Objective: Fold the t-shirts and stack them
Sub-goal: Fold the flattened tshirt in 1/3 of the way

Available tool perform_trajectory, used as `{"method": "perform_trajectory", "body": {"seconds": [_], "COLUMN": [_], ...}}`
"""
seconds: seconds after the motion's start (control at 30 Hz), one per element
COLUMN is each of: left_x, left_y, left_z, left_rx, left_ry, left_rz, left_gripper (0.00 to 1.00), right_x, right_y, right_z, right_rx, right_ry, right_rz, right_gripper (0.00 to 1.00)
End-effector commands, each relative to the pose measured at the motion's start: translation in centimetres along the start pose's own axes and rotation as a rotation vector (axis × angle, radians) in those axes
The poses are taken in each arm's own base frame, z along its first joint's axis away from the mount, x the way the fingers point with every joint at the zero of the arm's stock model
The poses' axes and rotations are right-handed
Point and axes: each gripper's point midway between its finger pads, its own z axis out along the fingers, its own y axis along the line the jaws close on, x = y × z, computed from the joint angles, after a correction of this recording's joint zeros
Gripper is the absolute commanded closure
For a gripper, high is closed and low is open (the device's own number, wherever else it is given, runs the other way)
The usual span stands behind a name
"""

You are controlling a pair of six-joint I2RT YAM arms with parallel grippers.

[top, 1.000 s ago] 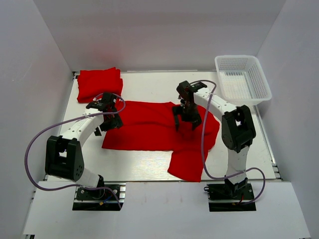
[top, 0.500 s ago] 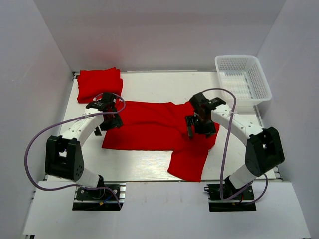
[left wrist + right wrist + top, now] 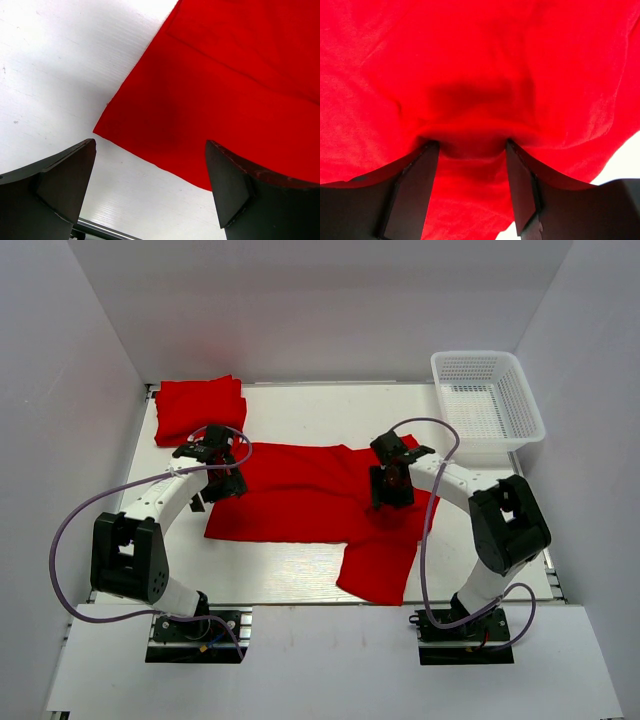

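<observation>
A red t-shirt (image 3: 300,490) lies spread across the middle of the table, one sleeve hanging toward the front edge. A second red t-shirt (image 3: 198,408) sits folded at the back left. My left gripper (image 3: 222,478) hovers open over the spread shirt's left edge; the left wrist view shows the shirt's corner (image 3: 107,130) just ahead of the wide-apart fingers (image 3: 60,180). My right gripper (image 3: 390,490) presses down into the shirt's right part. In the right wrist view its fingers (image 3: 415,185) stand apart with a bulge of red cloth (image 3: 470,145) between them.
A white mesh basket (image 3: 487,405) stands at the back right corner. Bare white table (image 3: 300,415) runs behind the spread shirt. Purple cables loop off both arms.
My right arm swung right from the shirt's middle, then settled back a little left, its gripper lowered onto the shirt's right part. The left arm has stayed still.
</observation>
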Motion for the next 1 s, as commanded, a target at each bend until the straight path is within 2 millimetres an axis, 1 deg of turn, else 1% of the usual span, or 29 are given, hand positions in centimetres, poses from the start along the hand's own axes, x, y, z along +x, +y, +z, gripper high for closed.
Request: {"method": "perform_trajectory", "body": {"seconds": [0.0, 0.07, 0.1, 0.13, 0.23, 0.27, 0.37, 0.4, 0.47, 0.5, 0.53, 0.6, 0.63, 0.7, 0.73, 0.9, 0.97], "left_x": [-1.4, -1.4, -1.6, -1.6, -1.5, -1.5, -1.3, -1.3, -1.5, -1.5, -1.5, -1.5, -1.5, -1.5, -1.5, -1.3, -1.3], "left_y": [-0.6, -0.6, -0.7, -0.7, -0.7, -0.7, -0.6, -0.6, -0.7, -0.7, -0.7, -0.7, -0.7, -0.7, -0.7, -0.7, -0.7], "left_z": [-0.8, -0.8, -0.8, -0.8, -0.6, -0.6, -0.6, -0.6, -0.6, -0.6, -0.6, -0.6, -0.6, -0.6, -0.6, -0.3, -0.3], "left_rx": [0.02, 0.019, 0.024, 0.024, 0.019, 0.019, 0.015, 0.015, 0.019, 0.019, 0.019, 0.019, 0.019, 0.019, 0.019, 0.015, 0.015], "left_ry": [-0.041, -0.041, -0.049, -0.049, -0.041, -0.041, -0.034, -0.034, -0.041, -0.041, -0.041, -0.041, -0.041, -0.041, -0.041, -0.034, -0.034], "left_rz": [-0.006, -0.006, -0.009, -0.009, -0.006, -0.006, -0.003, -0.003, -0.006, -0.006, -0.006, -0.006, -0.006, -0.006, -0.006, -0.003, -0.003], "left_gripper": [0.0, 0.0, 0.0, 0.0, 0.0, 0.0, 0.0, 0.0, 0.0, 0.0, 0.0, 0.0, 0.0, 0.0, 0.0, 0.0, 0.0], "right_x": [-1.9, -1.4, -1.6, -1.3, -1.7, -1.5, -1.4, -1.3, -1.0, -1.3, -0.8, -0.7, 0.2, 0.6, 1.3, 1.8, 1.6], "right_y": [-0.4, -0.7, -0.9, -1.2, -1.5, -1.6, -1.8, -1.8, -1.5, -1.2, -1.1, -0.8, -1.0, -0.9, -1.0, -1.0, -0.8], "right_z": [0.1, 0.2, 0.3, 0.5, 0.5, 0.5, 0.0, -0.7, -1.0, -1.9, -1.7, -2.4, -2.0, -2.1, -1.8, -0.9, -0.6], "right_rx": [0.038, 0.045, 0.046, 0.062, 0.085, 0.094, 0.098, 0.09, 0.07, 0.045, 0.036, 0.001, 0.007, -0.004, -0.007, 0.0, -0.009], "right_ry": [-0.065, -0.07, -0.082, -0.082, -0.087, -0.075, -0.078, -0.088, -0.082, -0.11, -0.099, -0.106, -0.083, -0.078, -0.063, -0.045, -0.047], "right_rz": [0.034, 0.044, 0.054, 0.058, 0.085, 0.083, 0.088, 0.087, 0.09, 0.095, 0.089, 0.094, 0.097, 0.102, 0.105, 0.099, 0.101], "right_gripper": [0.39, 0.39, 0.39, 0.39, 0.4, 0.4, 0.4, 0.4, 0.39, 0.39, 0.39, 0.39, 0.39, 0.39, 0.39, 0.39, 0.39]}}
